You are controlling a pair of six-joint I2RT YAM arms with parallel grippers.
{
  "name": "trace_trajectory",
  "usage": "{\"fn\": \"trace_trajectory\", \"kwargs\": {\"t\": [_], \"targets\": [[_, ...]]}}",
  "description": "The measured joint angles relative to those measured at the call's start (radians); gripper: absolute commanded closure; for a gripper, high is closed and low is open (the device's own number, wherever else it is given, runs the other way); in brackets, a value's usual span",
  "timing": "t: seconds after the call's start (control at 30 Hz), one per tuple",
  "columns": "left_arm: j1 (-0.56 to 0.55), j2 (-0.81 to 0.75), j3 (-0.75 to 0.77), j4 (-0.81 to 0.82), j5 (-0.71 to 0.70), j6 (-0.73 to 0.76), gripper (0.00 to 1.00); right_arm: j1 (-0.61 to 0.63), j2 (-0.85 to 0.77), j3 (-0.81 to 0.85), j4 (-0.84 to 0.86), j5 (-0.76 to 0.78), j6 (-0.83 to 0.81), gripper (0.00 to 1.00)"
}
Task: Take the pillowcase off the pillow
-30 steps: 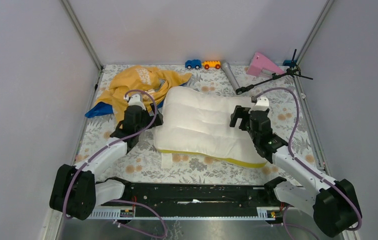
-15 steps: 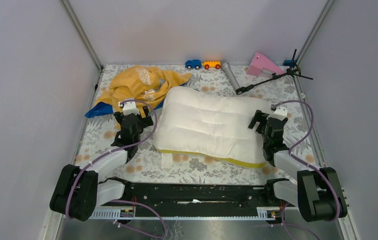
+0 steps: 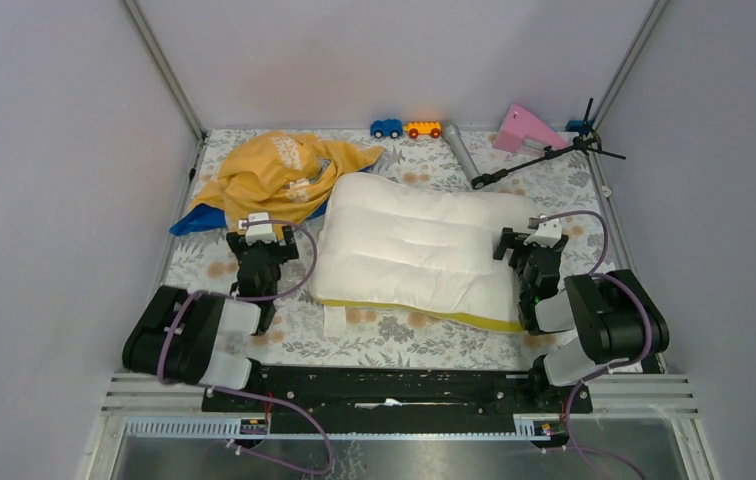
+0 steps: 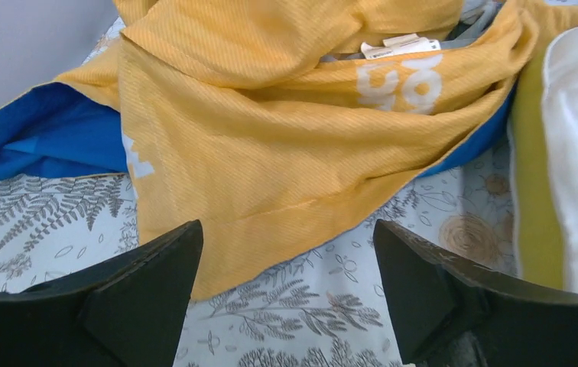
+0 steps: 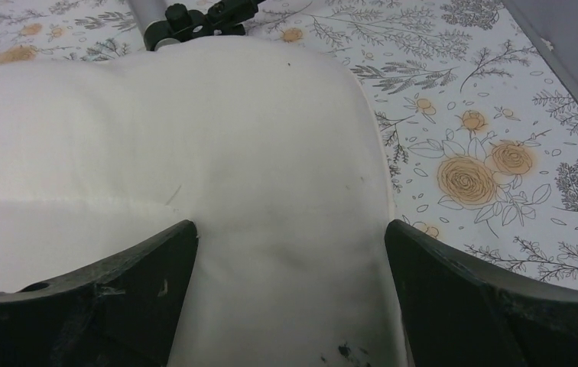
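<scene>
One pillow (image 3: pixel 419 250) lies bare mid-table, with one pillowcase (image 3: pixel 274 175) heaped just beside it at ten o'clock. The left claw (image 3: pixel 258 243) and right claw (image 3: pixel 526 246) both gape, holding nothing. Only the overhead view catches the two toy cars (image 3: pixel 386 128) at twelve; neither wrist camera does.

A robot lab cell: plain grey walls (image 3: pixel 54 200), metal corner posts (image 3: pixel 163 68), mounting rail (image 3: pixel 384 385).
</scene>
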Motion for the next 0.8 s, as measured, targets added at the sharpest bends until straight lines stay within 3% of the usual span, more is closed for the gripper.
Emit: {"fn": "trace_trajectory", "kwargs": {"t": [0.13, 0.8], "targets": [[0.06, 0.142, -0.004, 0.157, 0.07, 0.012, 0.01, -0.002, 0.039, 0.014, 0.032, 0.015, 0.0, 0.0], [0.09, 0.157, 0.003, 0.166, 0.152, 0.011, 0.01, -0.004, 0.043, 0.02, 0.044, 0.021, 0.0, 0.0]]}}
